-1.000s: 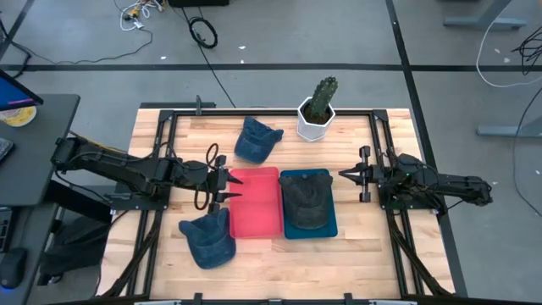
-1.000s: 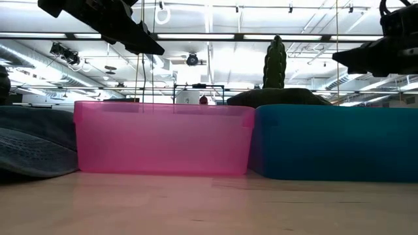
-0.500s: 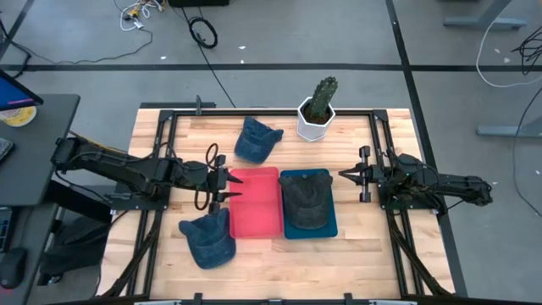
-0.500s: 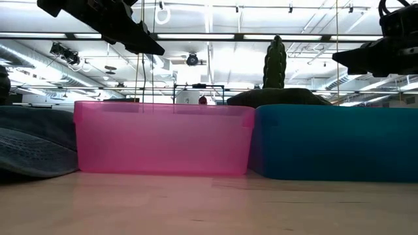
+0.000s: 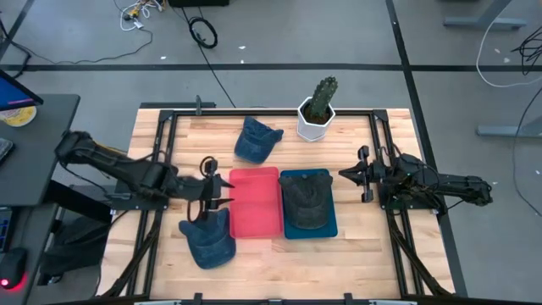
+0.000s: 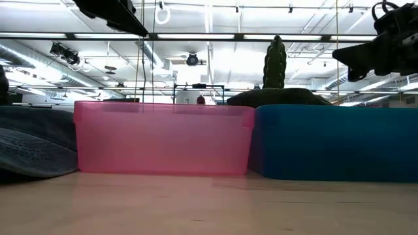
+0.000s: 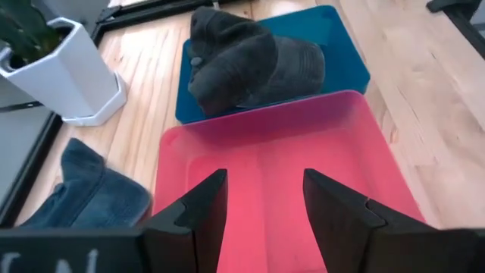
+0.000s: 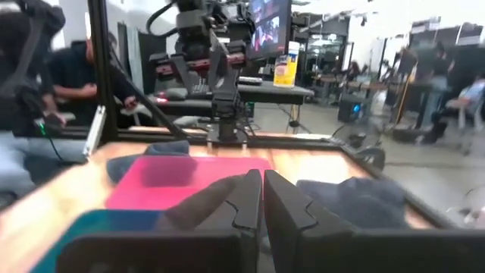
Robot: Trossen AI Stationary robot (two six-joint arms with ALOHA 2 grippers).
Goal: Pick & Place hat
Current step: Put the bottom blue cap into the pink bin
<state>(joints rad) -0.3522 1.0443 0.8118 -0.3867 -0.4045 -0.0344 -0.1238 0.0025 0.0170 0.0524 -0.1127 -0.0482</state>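
A dark grey hat (image 5: 306,202) lies in the blue bin (image 5: 331,227); the pink bin (image 5: 256,203) beside it holds nothing. One blue denim hat (image 5: 257,138) lies on the table at the far side, another (image 5: 207,239) near the pink bin's near left corner. My left gripper (image 5: 222,193) (image 7: 261,205) hangs open above the pink bin's left edge, touching nothing. My right gripper (image 5: 343,174) (image 8: 262,199) waits shut to the right of the blue bin, above the table.
A cactus in a white pot (image 5: 318,110) stands at the far edge, behind the blue bin. A black frame rail (image 5: 169,152) runs around the tabletop. Bare wood lies in front of the bins (image 5: 288,263). People sit in the room beyond the table (image 8: 45,83).
My left gripper has drawn back a little toward the table's left edge and risen, staying open. The hats and bins have kept their places.
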